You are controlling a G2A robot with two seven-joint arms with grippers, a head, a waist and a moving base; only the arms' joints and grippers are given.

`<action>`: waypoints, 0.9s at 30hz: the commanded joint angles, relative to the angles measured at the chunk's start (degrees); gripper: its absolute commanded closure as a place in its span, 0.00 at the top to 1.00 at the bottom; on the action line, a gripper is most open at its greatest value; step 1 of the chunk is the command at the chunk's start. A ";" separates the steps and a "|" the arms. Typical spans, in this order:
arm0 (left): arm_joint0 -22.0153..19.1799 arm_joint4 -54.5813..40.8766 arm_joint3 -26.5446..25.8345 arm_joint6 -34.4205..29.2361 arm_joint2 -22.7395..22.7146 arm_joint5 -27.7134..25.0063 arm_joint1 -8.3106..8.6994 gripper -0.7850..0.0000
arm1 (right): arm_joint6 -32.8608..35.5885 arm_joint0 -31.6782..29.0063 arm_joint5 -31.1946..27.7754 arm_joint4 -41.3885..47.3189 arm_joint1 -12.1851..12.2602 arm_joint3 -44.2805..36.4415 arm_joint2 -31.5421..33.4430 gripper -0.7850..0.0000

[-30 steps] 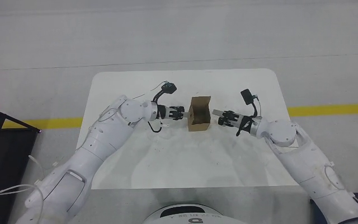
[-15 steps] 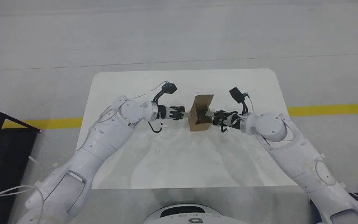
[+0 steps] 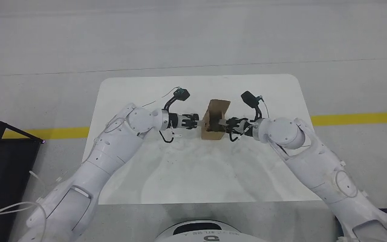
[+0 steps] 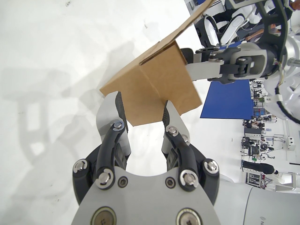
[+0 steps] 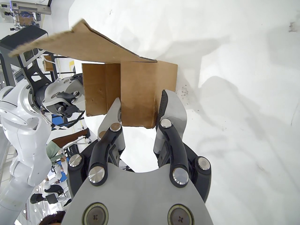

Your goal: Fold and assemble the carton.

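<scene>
Over the last second the right arm has edged a little further in and the right gripper [image 5: 140,100] now sits against the carton [image 3: 215,120], which has tipped slightly toward the left; the left arm has barely shifted. The table is white with rounded corners, and the carton stands about midway between its left and right edges, nearer the far edge than the near one. The two arms meet it from opposite sides. The left gripper [image 4: 141,104] is part open, its fingertips against the carton's left side. The right gripper straddles a folded panel on the right end, but whether it is clenched cannot be told. By the look of it the job is partly done: the brown board is already squared up into a box body, while one long flap [image 5: 70,45] sticks out loose and the end panels look untucked, so folding them in and closing remain. The tabletop carries a few dark scuffs near the carton. Beyond it lies grey floor with a yellow line [image 3: 60,132], and a blue panel [image 4: 227,99] stands in the room behind.
</scene>
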 commanded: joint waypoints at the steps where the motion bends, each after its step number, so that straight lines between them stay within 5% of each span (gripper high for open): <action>1: 0.10 0.07 -0.12 -0.11 -0.34 -0.12 0.11 0.49 | 0.38 -0.75 -1.00 0.72 0.11 -0.77 0.82 0.70; 2: 0.16 0.06 -0.15 -0.10 -0.46 -0.23 0.15 0.49 | 0.40 -1.14 -1.62 1.36 0.17 -0.89 1.34 0.76; 5: 0.48 0.06 -0.16 -0.22 -0.94 -0.45 0.32 0.49 | -0.12 -3.12 -3.18 3.92 0.49 -0.72 4.12 0.75; 9: 0.91 0.29 -0.32 -0.26 -1.50 -0.68 0.54 0.49 | -2.57 -4.62 2.95 3.94 0.74 -0.81 6.51 0.51; 11: 1.04 0.32 -0.46 -0.32 -1.79 -0.71 0.63 0.50 | -2.35 -4.36 5.94 2.71 0.73 -1.72 6.18 0.47; 27: 1.74 0.92 -0.77 -0.77 -2.58 -1.07 0.93 0.61 | 4.09 8.70 14.17 -5.69 -2.84 1.77 -8.22 0.36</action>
